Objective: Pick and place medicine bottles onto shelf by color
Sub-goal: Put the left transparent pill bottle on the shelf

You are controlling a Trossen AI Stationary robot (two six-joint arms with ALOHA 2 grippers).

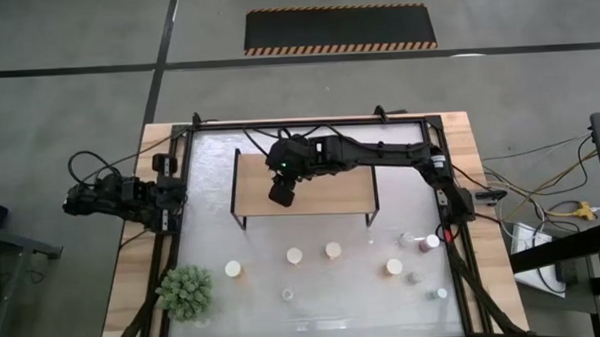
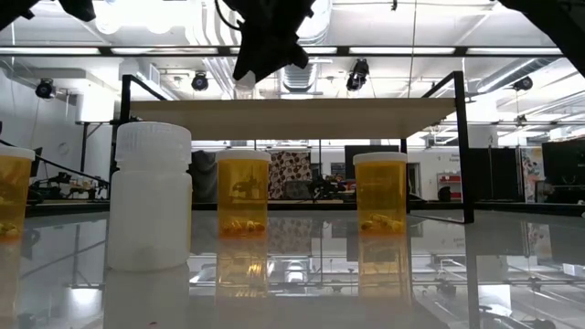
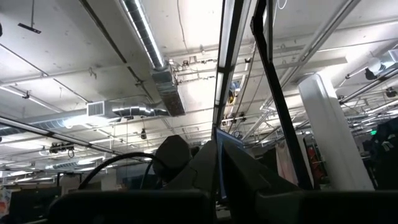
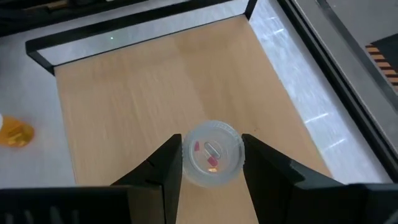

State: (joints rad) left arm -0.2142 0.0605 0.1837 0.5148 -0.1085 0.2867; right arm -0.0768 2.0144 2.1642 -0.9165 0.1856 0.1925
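1. Clear plastic bottle [image 4: 211, 154] sat unclamped between the right gripper [image 4: 211, 163] jaws, over the left part of the shelf [image 4: 155, 81]. Wrist view looked down through its translucent top: a few red and pale pills inside, mostly empty.
2. Whether its base touched the board or hung just above it, I could not tell.
3. Handling guess: very light, rigid thin wall, smooth and round, so it could spin or slip in the pads. Moderate squeeze only; not fragile, but it would tip easily if released tilted.
4. Best hold looked like the one lined up: fingers on opposite sides of the body, just under the cap, axis upright.
5. Left gripper [image 1: 76, 203] was parked off the left edge of the table, jaws together, holding nothing.
6. Remaining bottles stood on the glossy near half of the table: orange bottle [image 2: 243, 194], second orange bottle [image 2: 379, 193] and white bottle [image 2: 150, 196] in the low view, more small ones near right.
7. Green plant [image 1: 187, 291] sat at the near left corner, clear of the work.
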